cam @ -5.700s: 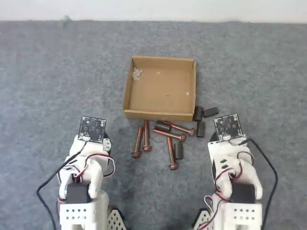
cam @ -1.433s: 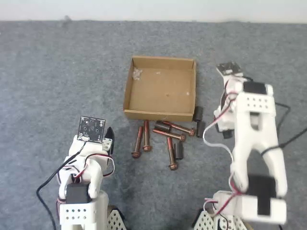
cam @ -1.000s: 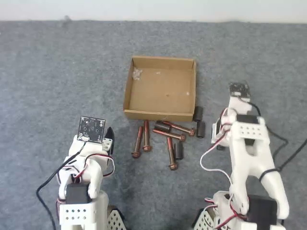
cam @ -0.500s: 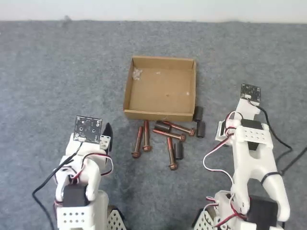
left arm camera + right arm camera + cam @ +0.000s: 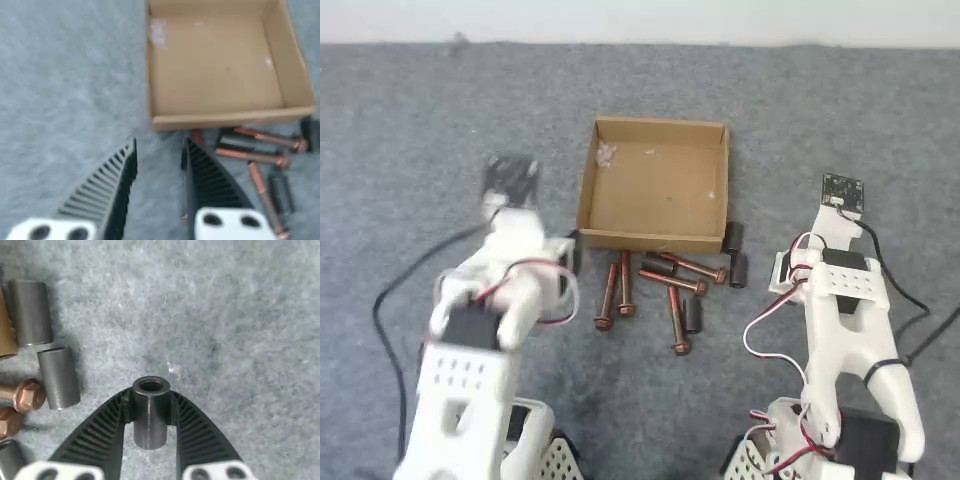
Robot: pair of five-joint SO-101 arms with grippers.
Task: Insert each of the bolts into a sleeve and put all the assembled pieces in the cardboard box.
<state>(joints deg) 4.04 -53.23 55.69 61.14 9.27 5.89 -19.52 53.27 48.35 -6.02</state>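
Swung forward within the last half-second, the left tool (image 5: 160, 145) was held apart, the bolts (image 5: 250, 156) lying to the right of its tips; the right tool (image 5: 150, 397) was clamped on a sleeve (image 5: 150, 415). No bolt had been inserted, and nothing assembled was placed in the cardboard box (image 5: 655, 240).

Background surfaces: counter covering and rear wall.
The counter (image 5: 420, 120) carries a grey, felt-like, mottled covering across the whole working area. A pale wall (image 5: 640, 20) runs along its far edge, with one small dark mark (image 5: 458, 40) at the junction, left of centre.
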